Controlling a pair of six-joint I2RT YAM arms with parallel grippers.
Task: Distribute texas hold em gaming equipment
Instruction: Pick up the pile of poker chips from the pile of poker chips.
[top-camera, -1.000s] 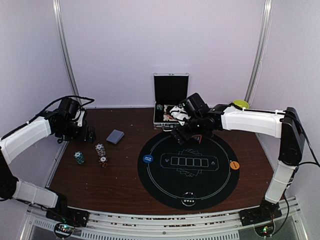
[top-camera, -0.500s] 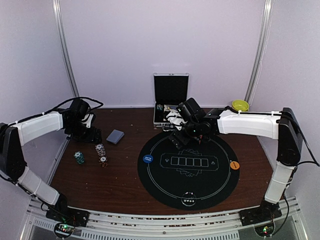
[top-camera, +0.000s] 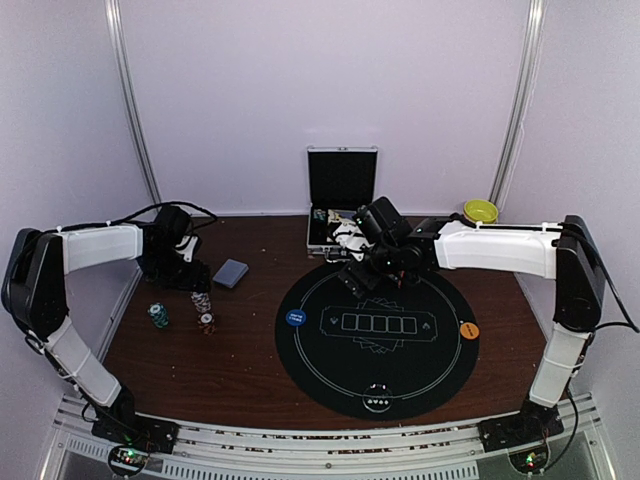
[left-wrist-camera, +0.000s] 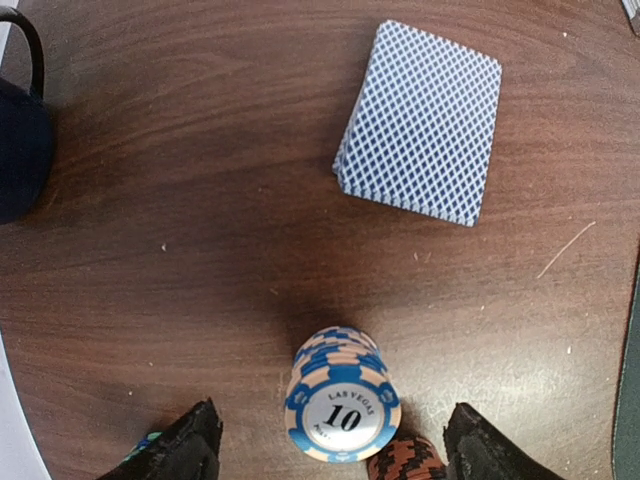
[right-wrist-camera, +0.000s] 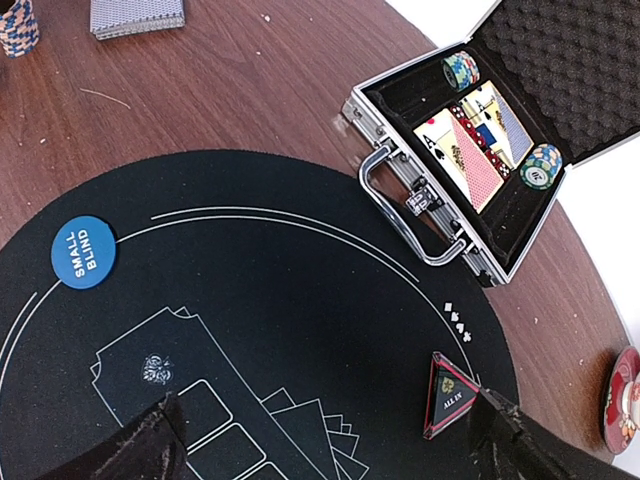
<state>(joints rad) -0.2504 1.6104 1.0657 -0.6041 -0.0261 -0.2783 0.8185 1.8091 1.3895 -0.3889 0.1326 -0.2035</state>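
Observation:
My left gripper (left-wrist-camera: 335, 455) is open and straddles a blue-and-white poker chip stack (left-wrist-camera: 342, 405) marked 10; both fingers stand clear of it. A red-and-black chip stack (left-wrist-camera: 405, 462) sits just beside the right finger, and a teal stack (top-camera: 158, 315) lies further left. The grey-blue-backed card deck (left-wrist-camera: 420, 120) lies face down beyond the chips. My right gripper (right-wrist-camera: 335, 450) hangs open over the black mat (top-camera: 420, 360), empty, with a triangular all-in marker (right-wrist-camera: 450, 395) near its right finger. The blue small blind button (right-wrist-camera: 84, 252) and an orange button (top-camera: 469, 330) rest on the mat.
The silver case (right-wrist-camera: 400, 200) stands open behind the mat with cards and chip stacks inside. A dark blue mug (left-wrist-camera: 20, 140) sits left of the deck. A green bowl (top-camera: 481, 210) is at the back right. A red round object (right-wrist-camera: 625, 400) lies at the table's right edge.
My left gripper has swung right and down over the chip stacks, and its jaws have narrowed. The right gripper shifted slightly left, then held still.

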